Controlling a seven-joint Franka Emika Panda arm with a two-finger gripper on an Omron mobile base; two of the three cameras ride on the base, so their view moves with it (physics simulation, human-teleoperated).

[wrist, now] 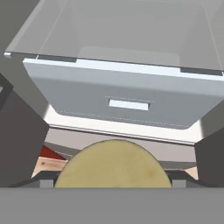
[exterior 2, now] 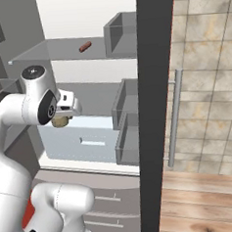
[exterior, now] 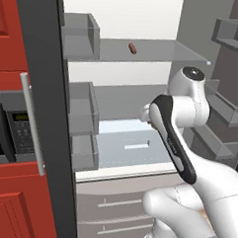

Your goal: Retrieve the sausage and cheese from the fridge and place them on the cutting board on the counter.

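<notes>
The fridge [exterior: 45,62] stands open in front of me. The sausage [exterior: 132,48] [exterior 2: 85,46], small and dark red-brown, lies on the upper glass shelf [exterior: 159,53]. My gripper [exterior 2: 64,116] [wrist: 114,148] hangs in front of the pale crisper drawer [wrist: 127,103], below that shelf. It is shut on the cheese [exterior 2: 61,122] [wrist: 113,166], a dull olive-yellow round puck that sits between the two dark fingers [wrist: 22,140]. In the left base view my own forearm hides the cheese. The cutting board and the counter are out of view.
Door bins [exterior: 82,109] [exterior 2: 125,112] flank the opening on both open doors. The right door's edge [exterior 2: 157,110] and its bar handle [exterior 2: 174,118] stand close by. A microwave [exterior: 11,132] sits in red cabinets [exterior: 17,204] on the left. Grey bottom drawers [exterior: 111,209] lie below.
</notes>
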